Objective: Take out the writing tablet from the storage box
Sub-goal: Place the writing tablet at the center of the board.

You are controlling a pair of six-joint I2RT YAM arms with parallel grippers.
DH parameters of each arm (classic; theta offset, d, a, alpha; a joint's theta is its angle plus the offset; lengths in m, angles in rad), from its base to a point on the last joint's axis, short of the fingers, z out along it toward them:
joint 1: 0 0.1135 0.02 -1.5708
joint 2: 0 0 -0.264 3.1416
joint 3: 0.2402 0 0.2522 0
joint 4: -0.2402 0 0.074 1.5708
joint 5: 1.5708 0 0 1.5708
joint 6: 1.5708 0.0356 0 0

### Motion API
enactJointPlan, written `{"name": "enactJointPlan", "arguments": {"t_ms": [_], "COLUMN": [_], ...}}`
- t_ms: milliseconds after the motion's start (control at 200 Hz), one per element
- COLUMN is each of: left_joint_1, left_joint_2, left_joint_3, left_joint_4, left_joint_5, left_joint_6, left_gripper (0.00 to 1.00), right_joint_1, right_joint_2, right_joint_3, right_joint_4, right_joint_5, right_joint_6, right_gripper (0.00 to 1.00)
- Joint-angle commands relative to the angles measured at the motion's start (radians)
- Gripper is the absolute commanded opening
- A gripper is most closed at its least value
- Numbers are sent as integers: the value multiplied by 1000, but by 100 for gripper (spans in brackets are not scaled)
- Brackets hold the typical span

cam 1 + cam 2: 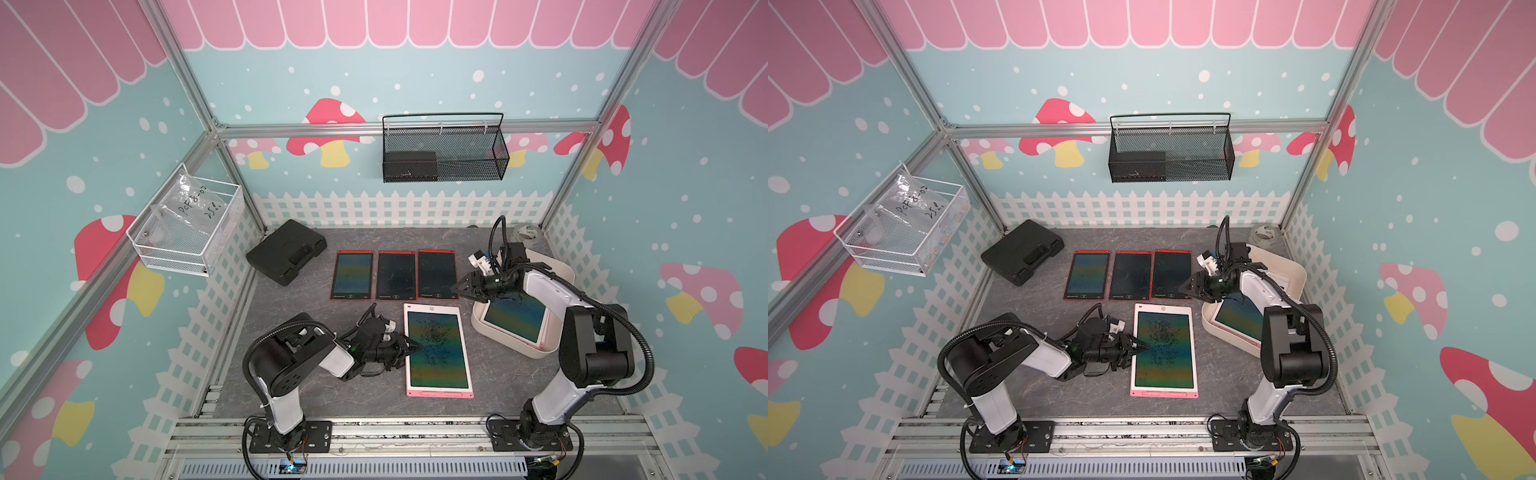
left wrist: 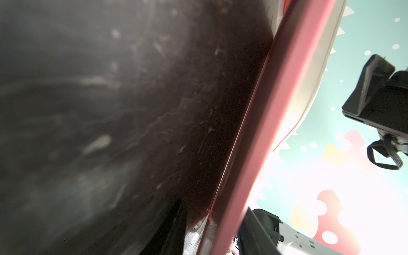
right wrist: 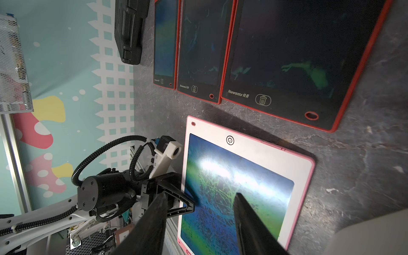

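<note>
A large pink-framed writing tablet (image 1: 438, 351) (image 1: 1163, 351) (image 3: 231, 187) lies on the grey table, left of the storage box. My left gripper (image 1: 411, 347) (image 1: 1138, 347) (image 2: 215, 223) (image 3: 189, 203) is open at its left edge. The pink rim (image 2: 276, 110) runs between the jaws with a gap showing. The cream-white storage box (image 1: 536, 353) (image 1: 1217, 328) stands at the right and holds another pink-rimmed tablet (image 1: 515, 318) (image 1: 1235, 313). My right gripper (image 1: 459, 288) (image 1: 1185, 286) (image 3: 201, 195) hovers open and empty over the box's left end.
Three red-framed tablets (image 1: 353, 274) (image 1: 396, 275) (image 1: 436, 273) lie in a row behind the large one. A black case (image 1: 286, 251) sits at the back left. A tape roll (image 1: 525, 232) lies behind the box. A black mesh basket (image 1: 444, 153) and a white wire basket (image 1: 187, 228) hang on the walls.
</note>
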Motion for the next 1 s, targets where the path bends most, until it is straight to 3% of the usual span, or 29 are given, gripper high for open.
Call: {"name": "enactJointPlan", "arguments": {"t_ms": [0, 260, 651, 721, 776, 997], "left_joint_1": [-7, -11, -35, -36, -36, -36], "left_joint_2": [5, -66, -61, -66, -81, -101], "left_joint_3": [33, 102, 220, 229, 229, 323], "left_joint_4": [-62, -385, -708, -754, -781, -1044], "left_joint_5": [16, 5, 11, -7, -23, -91], "left_joint_6": [-4, 104, 206, 212, 217, 294], "left_gripper": [40, 43, 52, 56, 66, 67], "right_joint_1": [6, 7, 7, 7, 6, 6], "right_joint_2": [13, 16, 6, -1, -6, -8], "right_joint_3": [13, 23, 39, 36, 36, 44], "right_joint_4": [-11, -12, -12, -13, -17, -22], "right_joint_5": [-12, -1, 2, 15, 28, 39], "right_joint_6": [-33, -30, -27, -28, -32, -36], "right_gripper": [52, 52, 54, 54, 55, 56]}}
